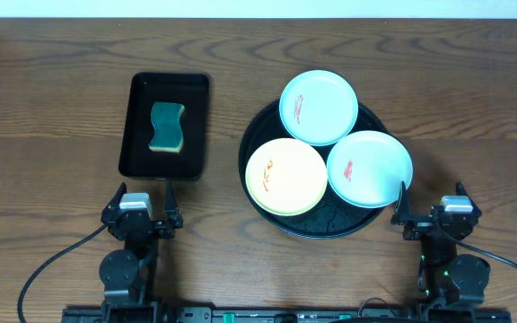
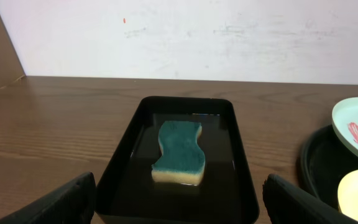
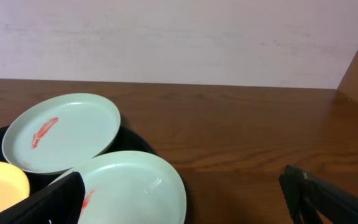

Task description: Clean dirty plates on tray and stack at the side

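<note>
Cleaning looks not yet begun: the yellow plate (image 1: 285, 177), far mint plate (image 1: 319, 108) and right mint plate (image 1: 370, 169), all smeared red, crowd the round tray (image 1: 317, 226) right of centre. The left gripper (image 1: 144, 203) and right gripper (image 1: 431, 203) sit near, fingers spread, empty. Next, the left likely must reach far for the sponge (image 1: 167, 126) in the rectangular tray (image 1: 169, 81).
</note>
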